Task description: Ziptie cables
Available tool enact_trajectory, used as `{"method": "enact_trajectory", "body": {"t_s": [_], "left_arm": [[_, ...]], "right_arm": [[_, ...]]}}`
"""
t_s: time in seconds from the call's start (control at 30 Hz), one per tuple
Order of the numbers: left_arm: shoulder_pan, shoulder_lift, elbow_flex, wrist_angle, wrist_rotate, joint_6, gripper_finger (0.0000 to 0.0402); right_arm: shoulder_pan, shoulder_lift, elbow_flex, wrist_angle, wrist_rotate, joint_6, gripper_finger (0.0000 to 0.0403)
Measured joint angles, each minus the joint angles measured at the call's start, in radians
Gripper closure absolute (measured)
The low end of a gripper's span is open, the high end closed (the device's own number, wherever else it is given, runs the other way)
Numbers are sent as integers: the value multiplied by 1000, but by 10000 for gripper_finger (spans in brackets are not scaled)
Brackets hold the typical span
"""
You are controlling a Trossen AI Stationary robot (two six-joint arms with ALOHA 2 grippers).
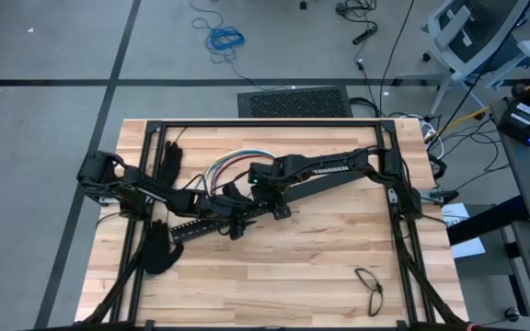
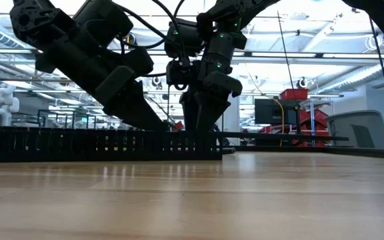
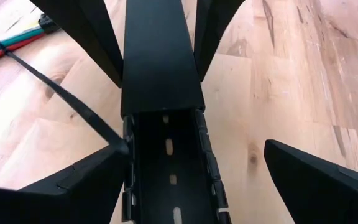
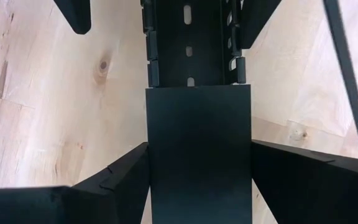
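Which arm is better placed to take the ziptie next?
Probably left: the ziptie ends at the left tool, with the cables just beyond. The right tool straddles the black bar.

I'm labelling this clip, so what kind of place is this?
Probably a robotics lab or workshop: a wooden workbench on a concrete floor, an office chair and loose cords nearby, and open ceiling lights behind.
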Motion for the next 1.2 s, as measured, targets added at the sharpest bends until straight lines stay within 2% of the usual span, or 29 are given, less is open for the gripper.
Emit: {"method": "enact_trajectory", "body": {"t_s": [0.27, 0.93, 1.2], "left_arm": [[30, 19, 0, 60, -54, 25, 32], [59, 33, 0, 63, -25, -51, 32], [59, 45, 0, 68, 44, -71, 32]], "right_arm": [[0, 0, 0, 1, 0, 3, 158], [0, 0, -1, 2, -1, 0, 158], [0, 0, -1, 3, -1, -1, 158]]}}
